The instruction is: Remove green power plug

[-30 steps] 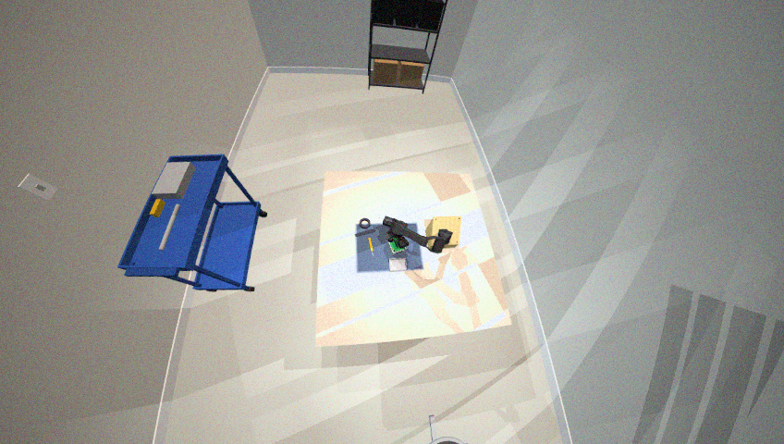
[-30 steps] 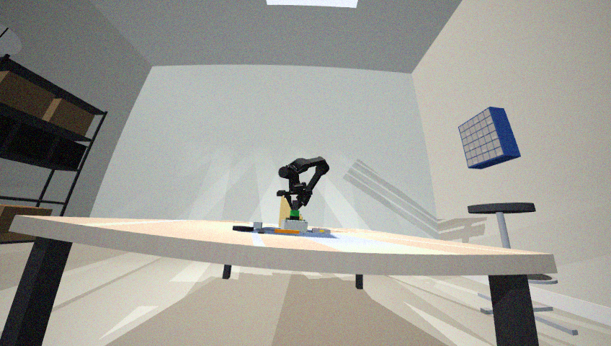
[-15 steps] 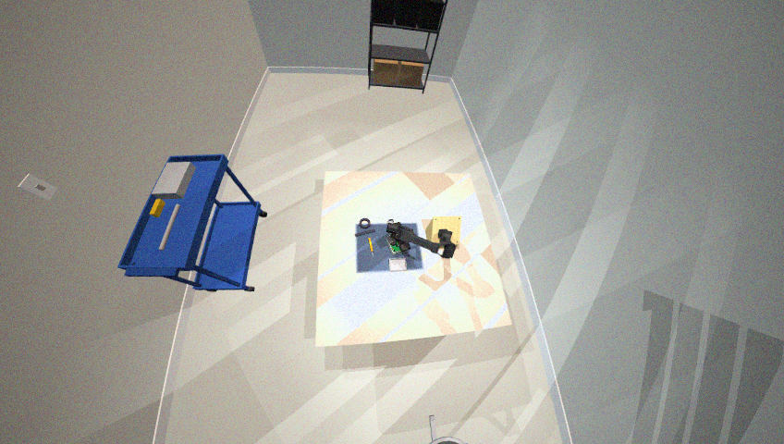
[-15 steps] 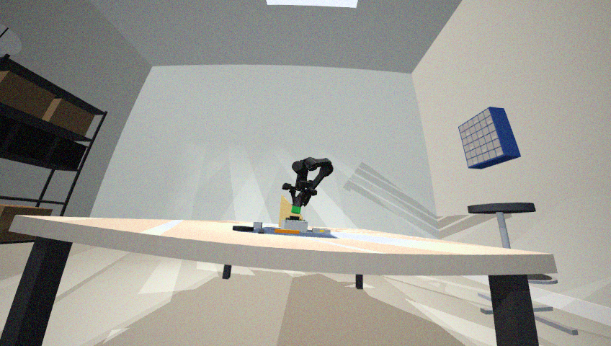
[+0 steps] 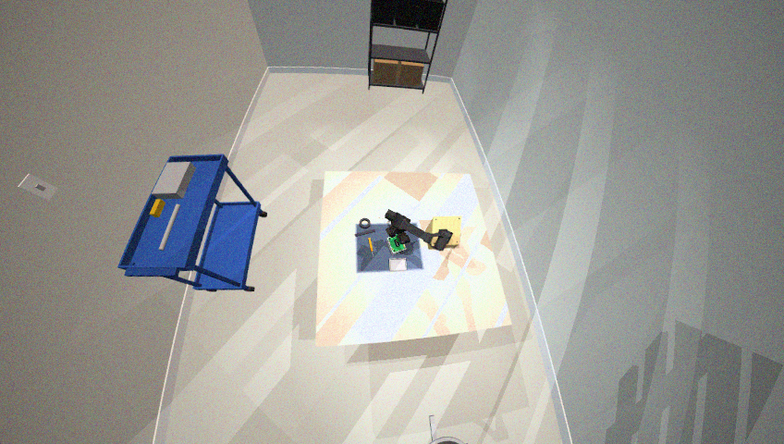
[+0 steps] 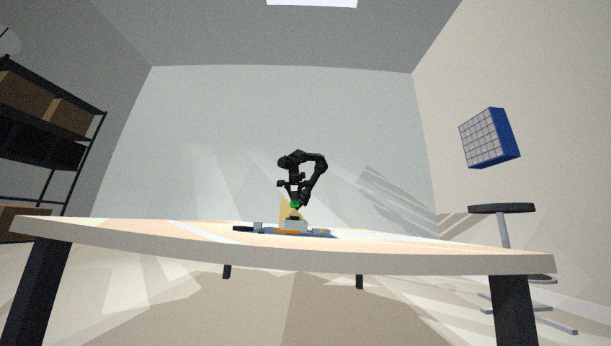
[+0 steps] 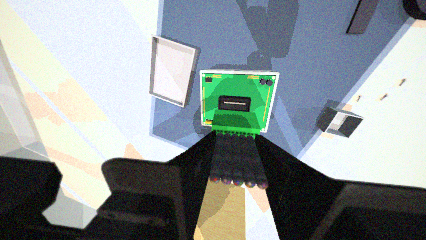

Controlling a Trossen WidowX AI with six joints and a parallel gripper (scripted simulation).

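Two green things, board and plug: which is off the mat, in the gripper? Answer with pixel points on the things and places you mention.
The green power plug [image 6: 294, 204] [image 7: 236, 131], held above the black socket [image 7: 234, 103]; the green circuit board [image 5: 395, 245] [image 7: 255, 89] sits below.
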